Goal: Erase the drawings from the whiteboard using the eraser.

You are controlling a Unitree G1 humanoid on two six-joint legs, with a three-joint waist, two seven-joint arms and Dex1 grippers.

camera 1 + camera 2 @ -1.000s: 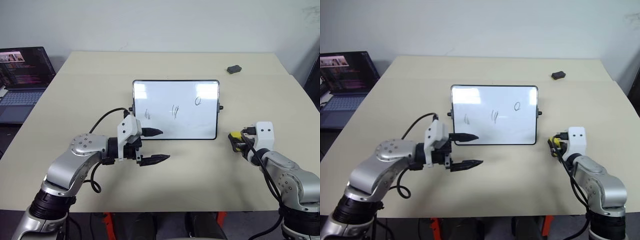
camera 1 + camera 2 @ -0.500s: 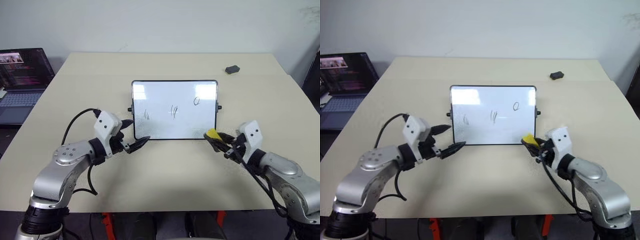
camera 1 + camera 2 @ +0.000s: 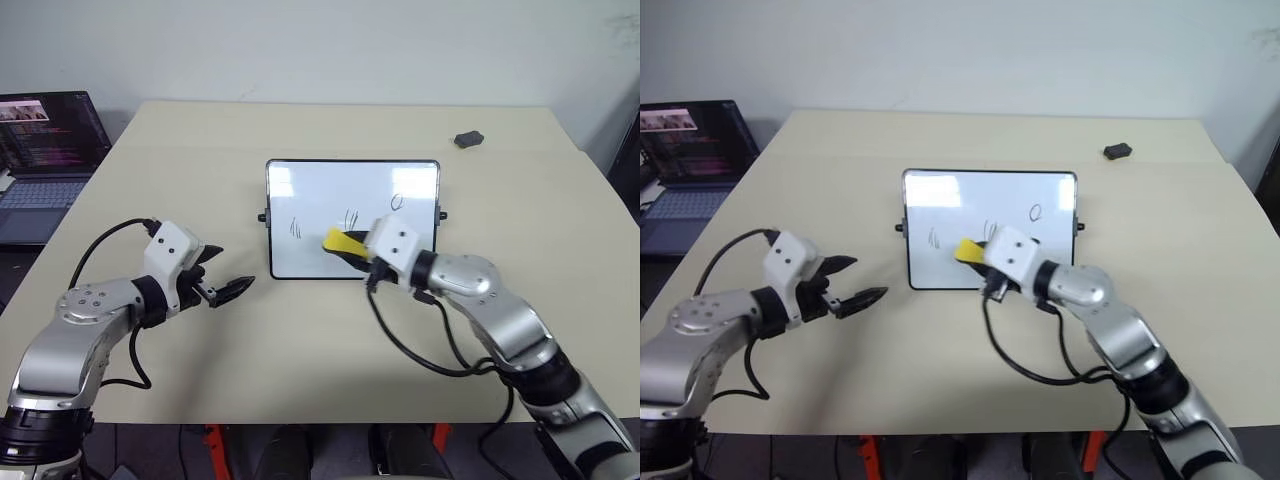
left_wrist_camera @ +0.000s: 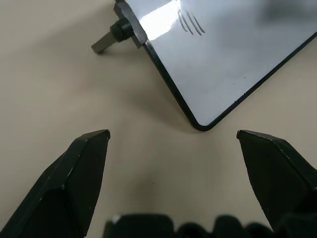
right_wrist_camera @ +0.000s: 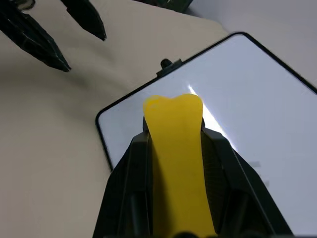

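The eraser [image 3: 343,242] is clamped in the right end effector [image 3: 352,250] over the whiteboard [image 3: 352,190]; the left end effector [image 3: 222,281], spread open and empty, is seen at its 8 o'clock.

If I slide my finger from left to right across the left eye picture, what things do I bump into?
laptop → left gripper → left strokes → eraser → oval loop → dark grey lump

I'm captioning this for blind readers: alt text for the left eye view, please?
The right gripper holds the yellow eraser above the whiteboard beside its drawings. The open left gripper hovers over the table.
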